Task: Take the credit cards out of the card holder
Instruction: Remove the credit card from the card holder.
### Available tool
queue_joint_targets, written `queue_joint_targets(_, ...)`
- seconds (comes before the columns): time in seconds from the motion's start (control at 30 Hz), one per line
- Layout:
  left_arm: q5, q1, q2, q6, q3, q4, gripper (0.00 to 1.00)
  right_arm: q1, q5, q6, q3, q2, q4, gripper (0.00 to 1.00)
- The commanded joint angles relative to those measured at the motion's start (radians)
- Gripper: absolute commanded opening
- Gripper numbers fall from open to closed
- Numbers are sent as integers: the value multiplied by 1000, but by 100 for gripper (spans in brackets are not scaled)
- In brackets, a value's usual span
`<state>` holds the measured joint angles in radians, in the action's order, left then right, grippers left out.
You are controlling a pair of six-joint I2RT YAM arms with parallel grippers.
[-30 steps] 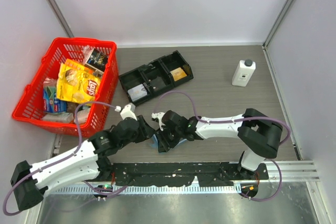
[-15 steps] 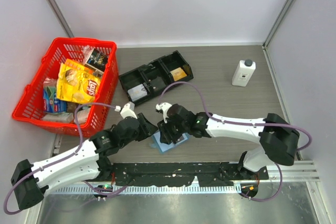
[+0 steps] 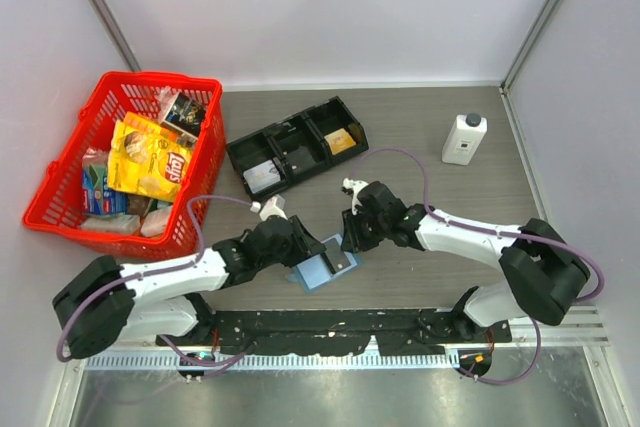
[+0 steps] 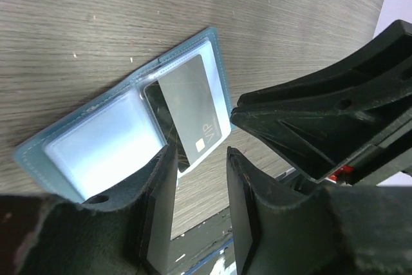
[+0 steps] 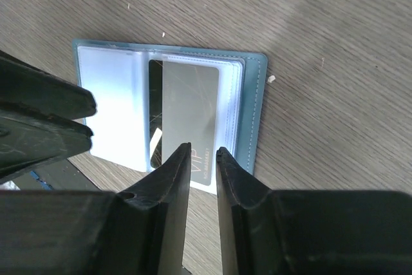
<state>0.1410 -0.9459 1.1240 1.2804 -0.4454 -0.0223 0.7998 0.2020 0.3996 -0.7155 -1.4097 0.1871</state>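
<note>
The light-blue card holder [image 3: 316, 271] lies open and flat on the table, near the front edge. A grey credit card [image 5: 190, 104] marked VIP lies inside its right-hand pocket, with a dark card [image 5: 154, 117] under it. My right gripper [image 5: 203, 152] hovers over the card's VIP end, jaws a narrow gap apart and nothing clamped. My left gripper [image 4: 201, 156] stands open at the holder's [image 4: 106, 146] near edge beside the card [image 4: 190, 101], holding nothing. In the top view the left gripper [image 3: 312, 247] and right gripper [image 3: 348, 240] meet over the holder.
A red basket [image 3: 125, 162] of snack packets stands at the left. A black three-compartment tray [image 3: 295, 147] sits behind the holder. A white bottle [image 3: 464, 137] stands at the back right. A black rail [image 3: 340, 332] runs along the near edge.
Both grippers have shifted right. The right arm has drawn back off the holder, which now lies uncovered and open, and its jaws have narrowed.
</note>
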Motion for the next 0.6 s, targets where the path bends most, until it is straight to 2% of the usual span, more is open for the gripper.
queue_joint_targets(0.0,-90,13,97,48,5,-209,38,-28,63,22,19,2,-97,27)
queue_joint_targets(0.17,-121,13,183,72,-3,-245,36,-45,102,18,39,-35,-138,25)
queue_joint_targets(0.57,-58,13,163,171,99,-257,34,-53,157,30,96,-66,-218,22)
